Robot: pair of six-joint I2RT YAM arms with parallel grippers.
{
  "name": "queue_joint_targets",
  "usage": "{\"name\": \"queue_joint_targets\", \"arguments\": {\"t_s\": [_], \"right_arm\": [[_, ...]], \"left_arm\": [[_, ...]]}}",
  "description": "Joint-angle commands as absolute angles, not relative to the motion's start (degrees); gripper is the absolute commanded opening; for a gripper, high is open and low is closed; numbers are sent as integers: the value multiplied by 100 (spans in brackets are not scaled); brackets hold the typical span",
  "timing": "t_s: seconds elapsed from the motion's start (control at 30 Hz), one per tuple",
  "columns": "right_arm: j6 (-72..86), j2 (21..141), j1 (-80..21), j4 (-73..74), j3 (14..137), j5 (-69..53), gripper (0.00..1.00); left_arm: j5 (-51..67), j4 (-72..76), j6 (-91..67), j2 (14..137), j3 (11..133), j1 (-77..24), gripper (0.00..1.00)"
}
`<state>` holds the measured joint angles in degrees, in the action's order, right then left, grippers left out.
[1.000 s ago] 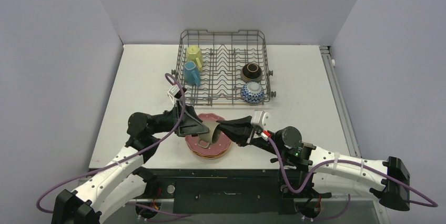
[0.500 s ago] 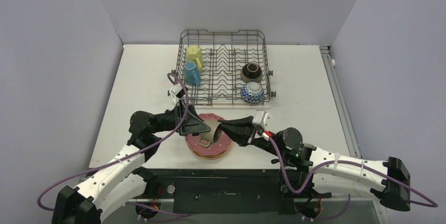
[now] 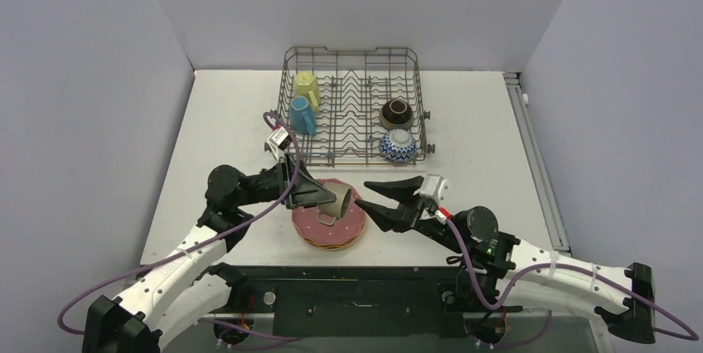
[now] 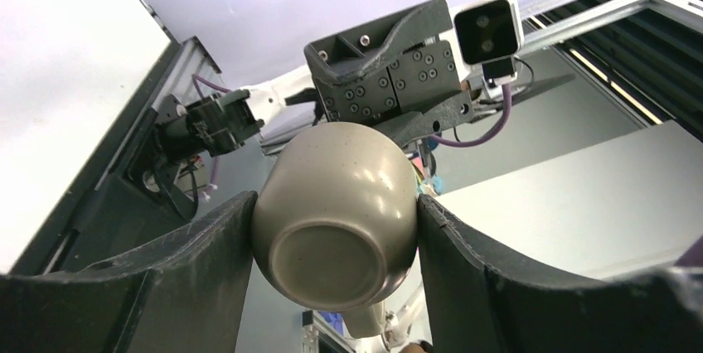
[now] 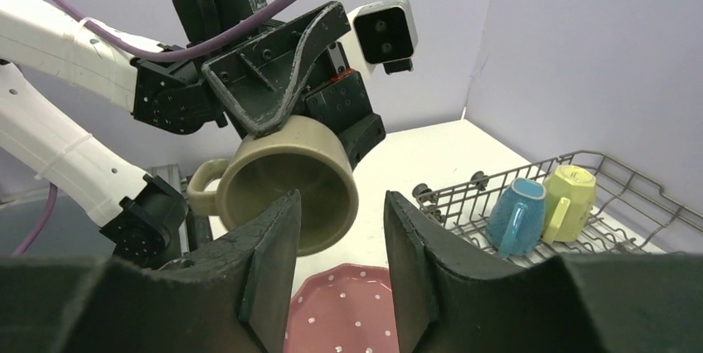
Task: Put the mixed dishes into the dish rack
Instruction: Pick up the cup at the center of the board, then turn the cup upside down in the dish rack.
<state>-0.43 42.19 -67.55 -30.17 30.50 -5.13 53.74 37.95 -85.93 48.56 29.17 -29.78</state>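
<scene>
1. Surface: one
2. Dish rack: one, beyond the held mug; it holds two bowls, dark brown bowl and blue-white bowl, and two mugs, yellow mug and blue mug
3. Plate stack: one; plate count unclear
4. Grey-olive mug: third mug, above the stack, axis level, mouth toward the right pincer, whose jaws stand apart and empty
5. Left pincer: clamped on the mug's body, nearer the rack's mug side

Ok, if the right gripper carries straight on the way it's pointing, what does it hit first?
Probably the small grey-olive glazed mug, mouth towards it, clamped in the left gripper over the pink dotted plate. The right gripper stands open, lined up with its rim; depth unclear.
</scene>
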Motion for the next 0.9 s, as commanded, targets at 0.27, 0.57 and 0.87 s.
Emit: {"name": "queue_joint_targets", "arguments": {"t_s": [0.27,0.57,0.87], "right_arm": [[160,3293,-6749,-1876,3004,479,39],[281,2987,-6736,-1100,3098,832,39],[320,2849,-6745,-671,3079,913,39]], "left_arm": [[4495,65,-5618,5075,4665,-2219,0],[2465,-2516,-3831,5954,6267,-2164,0],[1062,-3673,-3097,6936,7608,-2171,0]]}}
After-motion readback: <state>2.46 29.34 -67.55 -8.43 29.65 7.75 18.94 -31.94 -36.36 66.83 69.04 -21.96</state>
